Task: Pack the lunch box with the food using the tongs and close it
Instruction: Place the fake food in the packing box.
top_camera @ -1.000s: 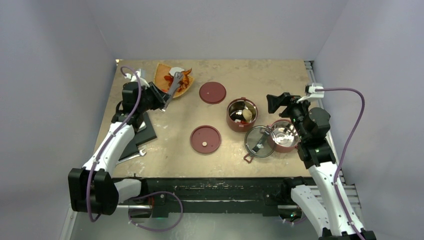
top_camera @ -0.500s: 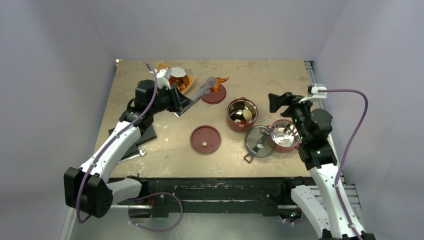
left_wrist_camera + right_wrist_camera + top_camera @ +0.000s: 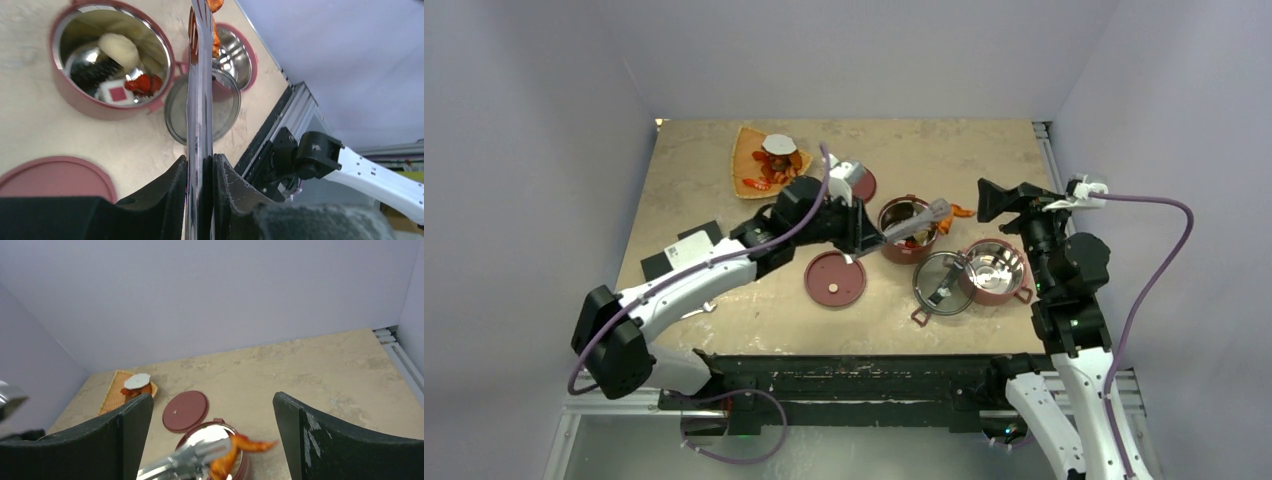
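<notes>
The left gripper [image 3: 200, 167] was pinched nearly closed on the tongs [image 3: 199, 100], gripping their arms near the handle end. The tongs reached out across the food-filled bowl [image 3: 909, 232] of the lunch box, with an orange food piece [image 3: 962, 211] caught at their tips just past that bowl's right rim. The right gripper [image 3: 997, 200] hung spread wide and held nothing, near the second bowl [image 3: 994, 272], which touched the clear lid [image 3: 939, 283] on the tabletop [image 3: 984, 150]. More food lay on the orange tray [image 3: 746, 150].

Orange fan-shaped tray [image 3: 745, 163], tan table [image 3: 984, 150], black block, perhaps labelled [image 3: 664, 263]
</notes>
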Robot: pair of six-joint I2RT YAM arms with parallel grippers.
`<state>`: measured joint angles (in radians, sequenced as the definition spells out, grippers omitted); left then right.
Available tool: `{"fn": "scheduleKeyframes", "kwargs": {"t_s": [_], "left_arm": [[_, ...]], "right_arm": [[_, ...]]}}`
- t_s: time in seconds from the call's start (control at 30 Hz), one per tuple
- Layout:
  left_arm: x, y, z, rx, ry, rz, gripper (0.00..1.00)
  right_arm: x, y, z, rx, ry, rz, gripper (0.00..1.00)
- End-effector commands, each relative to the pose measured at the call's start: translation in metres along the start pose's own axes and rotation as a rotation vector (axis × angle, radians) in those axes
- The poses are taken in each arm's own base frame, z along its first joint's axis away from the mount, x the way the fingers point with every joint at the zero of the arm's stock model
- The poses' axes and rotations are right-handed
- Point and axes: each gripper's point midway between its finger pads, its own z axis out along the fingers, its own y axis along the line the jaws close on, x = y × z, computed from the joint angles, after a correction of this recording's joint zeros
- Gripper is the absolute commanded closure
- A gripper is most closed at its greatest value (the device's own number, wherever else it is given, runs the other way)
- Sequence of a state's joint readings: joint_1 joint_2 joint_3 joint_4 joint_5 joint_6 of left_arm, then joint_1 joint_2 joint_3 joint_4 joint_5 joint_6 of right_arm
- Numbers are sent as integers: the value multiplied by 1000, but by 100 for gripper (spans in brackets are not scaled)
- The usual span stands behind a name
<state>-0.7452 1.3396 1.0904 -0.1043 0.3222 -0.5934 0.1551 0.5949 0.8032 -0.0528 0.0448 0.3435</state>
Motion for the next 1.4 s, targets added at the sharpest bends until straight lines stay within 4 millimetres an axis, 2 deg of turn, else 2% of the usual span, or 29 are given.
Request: {"fn": "scheduleKeyframes", "kwargs": {"t_s": [0.0,0.2,0.43,0.57,0.63,0.97,1.23,1.37], "left_arm": [[-10,-42,27,83,-61,39,100],[13,-74,64,130,-12,86,100],[26,-91,93,154,30,130,100],[34,-86,105,134,63,156,100],[43,-76,110,100,100,166,100],[58,-60,116,50,154,193,100],[59,-60,117,47,157,196,84],[57,-61,117,49,154,196,80]], "right_arm": [[-42,4,-11,18,-116,21,7],[-49,2,-19,37,-124,18,7],[-52,-1,-26,56,-132,8,7],[-53,-2,-29,63,-137,9,7],[-54,-3,-30,65,-140,9,7],[-49,-4,-28,65,-132,8,7],[-47,-5,-27,68,-126,7,7],[-46,-5,-27,69,-123,7,7]]}}
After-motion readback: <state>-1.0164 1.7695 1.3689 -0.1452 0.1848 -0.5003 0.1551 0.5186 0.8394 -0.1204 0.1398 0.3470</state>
